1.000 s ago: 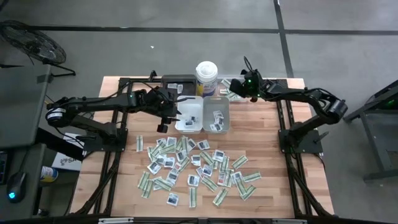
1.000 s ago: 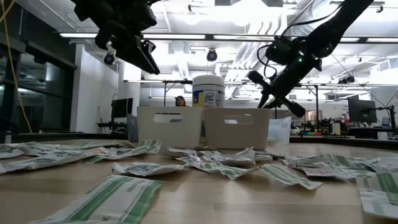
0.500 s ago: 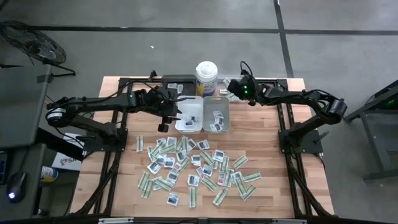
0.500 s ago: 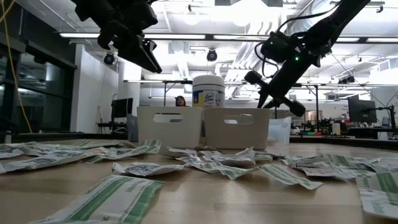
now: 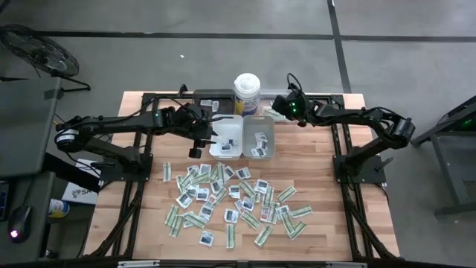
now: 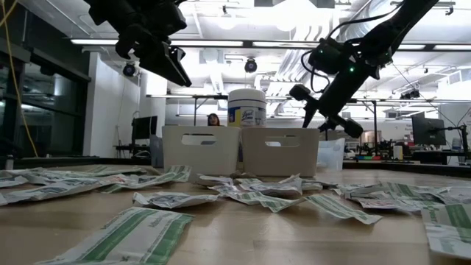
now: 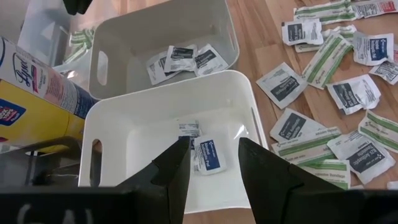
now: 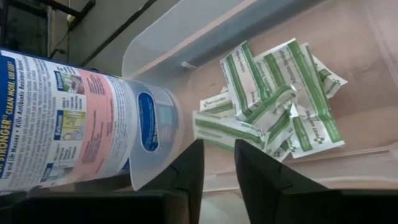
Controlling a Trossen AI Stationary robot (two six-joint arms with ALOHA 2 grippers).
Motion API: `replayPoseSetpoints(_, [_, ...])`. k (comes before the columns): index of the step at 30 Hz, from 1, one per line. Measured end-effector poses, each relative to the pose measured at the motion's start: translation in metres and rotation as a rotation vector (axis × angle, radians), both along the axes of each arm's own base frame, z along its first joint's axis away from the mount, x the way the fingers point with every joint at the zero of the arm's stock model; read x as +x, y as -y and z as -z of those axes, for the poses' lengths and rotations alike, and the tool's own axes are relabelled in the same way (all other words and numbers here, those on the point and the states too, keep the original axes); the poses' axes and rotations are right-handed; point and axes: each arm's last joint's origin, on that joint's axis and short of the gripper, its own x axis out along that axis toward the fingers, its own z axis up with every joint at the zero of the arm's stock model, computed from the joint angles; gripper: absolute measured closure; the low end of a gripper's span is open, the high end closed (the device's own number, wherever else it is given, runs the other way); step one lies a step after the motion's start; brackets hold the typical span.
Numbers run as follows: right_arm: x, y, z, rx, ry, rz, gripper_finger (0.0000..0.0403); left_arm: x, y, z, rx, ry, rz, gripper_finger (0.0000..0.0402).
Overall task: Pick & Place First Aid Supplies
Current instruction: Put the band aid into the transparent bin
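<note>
The clear plastic tray (image 8: pixel 348 93) was partly hidden behind the tall white canister (image 8: pixel 81 118). Above it the right gripper (image 8: pixel 217 163) hovered, fingers slightly parted and empty; green-and-white strips (image 8: pixel 273 99) lay inside. The left gripper (image 7: pixel 214 163), open and empty, hung over the white bin (image 7: pixel 174 118). More packets (image 5: pixel 234 201) littered the wooden table (image 5: pixel 335 223)

1 white bin, 1 grey bin, 1 canister (image 5: pixel 246 92)

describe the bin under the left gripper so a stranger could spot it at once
Start at the tall white canister at the table's far edge. Just in front of it stand two pale bins side by side. It is the white bin, on the left arm's side, holding only a few sachets; its grey neighbour holds more.
</note>
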Motion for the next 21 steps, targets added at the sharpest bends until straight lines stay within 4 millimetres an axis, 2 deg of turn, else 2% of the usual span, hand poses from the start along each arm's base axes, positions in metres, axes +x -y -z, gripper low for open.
replayPoseSetpoints(5, [-0.001,0.0,-0.001,0.012,-0.004,-0.112,0.0309,0.0,0.0,0.0,0.0,0.0,0.0,0.0269])
replayPoseSetpoints(11, [-0.008,-0.008,-0.016,-0.014,-0.012,-0.297,0.0311,0.0,0.0,0.0,-0.001,0.0,0.001,0.0269])
replayPoseSetpoints(16, [-0.021,-0.027,-0.035,-0.024,-0.045,-0.428,0.0311,0.0,0.0,0.0,-0.006,0.001,0.006,0.0269])
replayPoseSetpoints(21, [-0.029,-0.058,-0.049,0.01,-0.057,-0.586,0.0311,0.0,0.0,0.0,-0.011,0.002,0.008,0.0269])
